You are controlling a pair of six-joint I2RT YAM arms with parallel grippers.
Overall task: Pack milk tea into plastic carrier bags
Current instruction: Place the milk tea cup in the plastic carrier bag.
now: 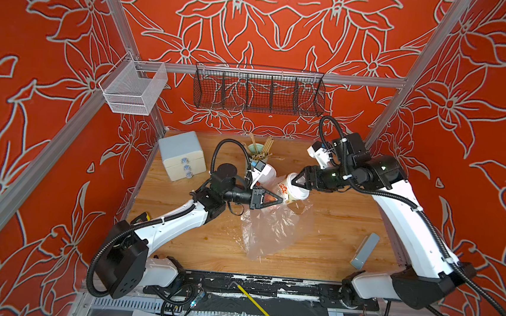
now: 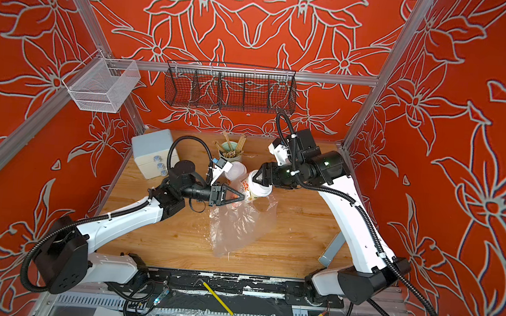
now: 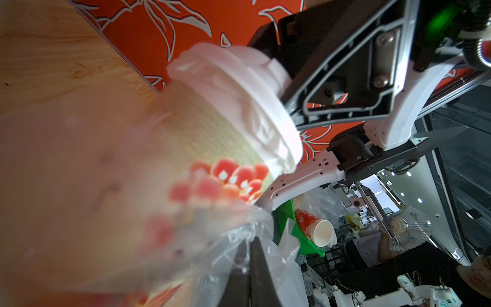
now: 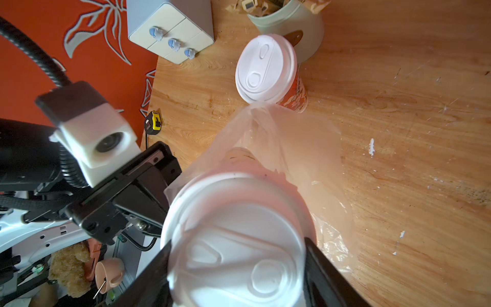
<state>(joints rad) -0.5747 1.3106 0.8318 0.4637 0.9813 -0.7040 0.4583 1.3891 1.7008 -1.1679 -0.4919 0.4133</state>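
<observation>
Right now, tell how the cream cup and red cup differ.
Colour: the cream cup carries red-orange print; the red cup carries white print.
Pose: the cream cup is tilted, its lid gripped by the right claw; the red cup stands upright on the table.
Bag: the cream cup's lower end sits in the plastic bag; the red cup is outside it.
Both have white dome lids.

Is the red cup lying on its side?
No, the red cup stands upright on its base on the table.
</observation>
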